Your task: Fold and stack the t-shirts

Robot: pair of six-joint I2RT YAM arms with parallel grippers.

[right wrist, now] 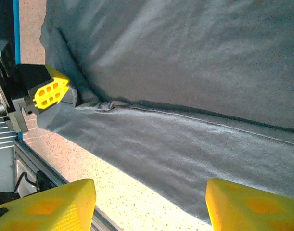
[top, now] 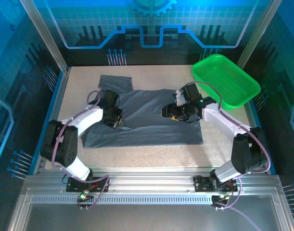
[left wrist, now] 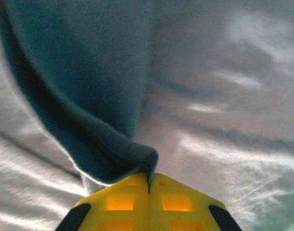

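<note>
A bright green plastic tray (top: 227, 81) sits at the far right corner of the speckled beige desk (top: 151, 156); an aluminium rail (top: 151, 185) borders the near edge.

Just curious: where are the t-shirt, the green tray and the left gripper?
t-shirt (top: 151, 126), top view, flat middle cloth.
green tray (top: 227, 83), top view, bare floor.
left gripper (left wrist: 148, 179), left wrist view, closed fingertips.

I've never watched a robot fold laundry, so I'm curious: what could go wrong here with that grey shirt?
The left jaws pinch only a thin ridge of the t-shirt; it may slip free when pulled. The right jaws hang open over the cloth, holding nothing, so a one-sided pull could bunch the shirt instead of folding it neatly.
</note>
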